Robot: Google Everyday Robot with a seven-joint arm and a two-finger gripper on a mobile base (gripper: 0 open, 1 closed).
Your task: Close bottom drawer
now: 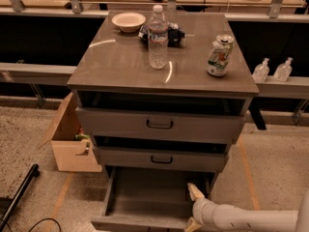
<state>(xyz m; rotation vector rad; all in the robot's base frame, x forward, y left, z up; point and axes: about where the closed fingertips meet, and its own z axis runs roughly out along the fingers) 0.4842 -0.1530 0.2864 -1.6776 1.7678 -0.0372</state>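
Observation:
The bottom drawer (154, 193) is the lowest of three grey drawers and is pulled far out, its shallow tray empty. Its front panel (137, 223) lies at the picture's lower edge, and its handle is out of view. My gripper (193, 209) comes in from the lower right on a white arm, at the drawer's front right corner. It is open. One fingertip (195, 191) is over the tray and the other (191, 224) is by the front panel. The middle drawer (159, 159) and the top drawer (159, 124) each stand slightly out.
A water bottle (157, 36), a can (218, 56), a bowl (128, 21) and a dark object stand on the cabinet top (120, 66). An open cardboard box (72, 144) sits against the cabinet's left side. A black pole (17, 195) lies on the floor at left. Two small bottles (271, 70) stand on a ledge at right.

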